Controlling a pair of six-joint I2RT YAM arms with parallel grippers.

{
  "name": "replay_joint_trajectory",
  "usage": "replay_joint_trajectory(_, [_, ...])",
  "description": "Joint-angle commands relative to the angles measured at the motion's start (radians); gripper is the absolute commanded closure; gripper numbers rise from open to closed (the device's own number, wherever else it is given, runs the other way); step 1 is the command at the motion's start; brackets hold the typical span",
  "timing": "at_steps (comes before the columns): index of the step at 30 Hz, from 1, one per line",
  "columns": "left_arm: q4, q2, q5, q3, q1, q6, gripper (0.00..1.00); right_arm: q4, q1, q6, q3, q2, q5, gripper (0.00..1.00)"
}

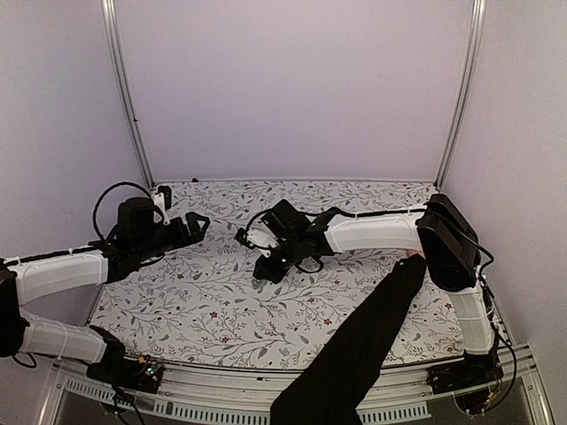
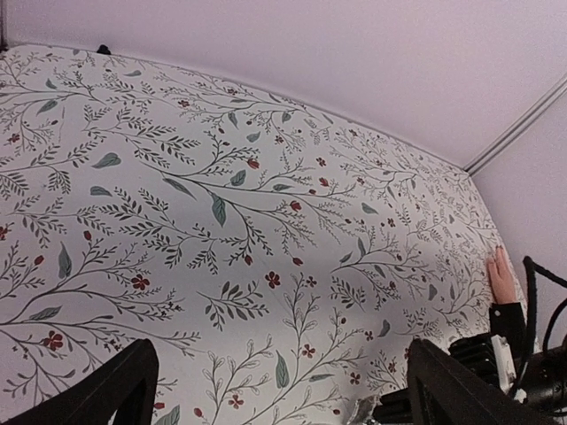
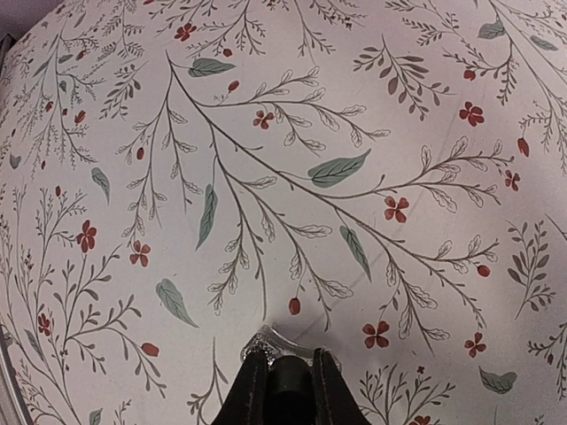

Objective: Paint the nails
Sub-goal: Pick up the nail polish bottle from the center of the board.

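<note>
Keep the left tool [image 1: 198, 222] moving, spread fully wide and gripping nothing, above the flowered desk [image 1: 213, 310] and well left of the work; bring it in to grip the bottle, judging by the task. Look next to the right tool [image 3: 285, 356], just right of the left one near mid-desk, pinched tight on a small dark piece [image 3: 288, 382] with a pale glint at its tip, pointed down close over the desk; likely the whole polish bottle, held by its cap, though too poorly shown to be sure. Hold that pinch firm and the piece steady. Find the nails [image 2: 498, 257] well to the right of this tool, on the bare hand [image 2: 500, 276] lying flat with fingers stretched away from its black sleeve [image 1: 354, 354], mostly hidden behind the right arm from above; too small to pick out singly. Once the brush is out, swing rightward slowly, staying low, and come at the fingertips along their length rather than across. Touch down lightly, stroke from base to tip, and stop short of skin. Beware crowding the sleeve with the right arm's own elbow.
</note>
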State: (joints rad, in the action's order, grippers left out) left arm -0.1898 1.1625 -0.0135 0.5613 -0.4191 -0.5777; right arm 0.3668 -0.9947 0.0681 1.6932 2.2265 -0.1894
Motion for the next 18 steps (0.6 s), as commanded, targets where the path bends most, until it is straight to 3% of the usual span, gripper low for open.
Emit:
replay_joint_trajectory(1, [-0.037, -0.036, -0.023, -0.043, 0.010, -0.011, 0.00, -0.014, -0.005, 0.008, -0.031, -0.067, -0.008, 0.97])
replay_joint_trajectory(4, [-0.025, -0.064, -0.042, -0.043, 0.011, -0.040, 0.00, -0.020, 0.004, 0.009, -0.064, -0.122, -0.023, 0.99])
replay_joint_trajectory(8, [-0.050, -0.072, 0.057, -0.060, 0.045, -0.081, 0.00, -0.020, 0.040, -0.006, -0.113, -0.225, -0.069, 1.00])
replay_joint_trajectory(11, [-0.118, -0.068, 0.153, -0.071, 0.030, -0.027, 0.00, -0.019, 0.071, -0.015, -0.157, -0.308, -0.092, 1.00])
replay_joint_trajectory(18, [-0.086, -0.014, 0.163, 0.041, -0.125, 0.186, 0.00, 0.040, 0.111, -0.019, -0.216, -0.471, -0.113, 1.00])
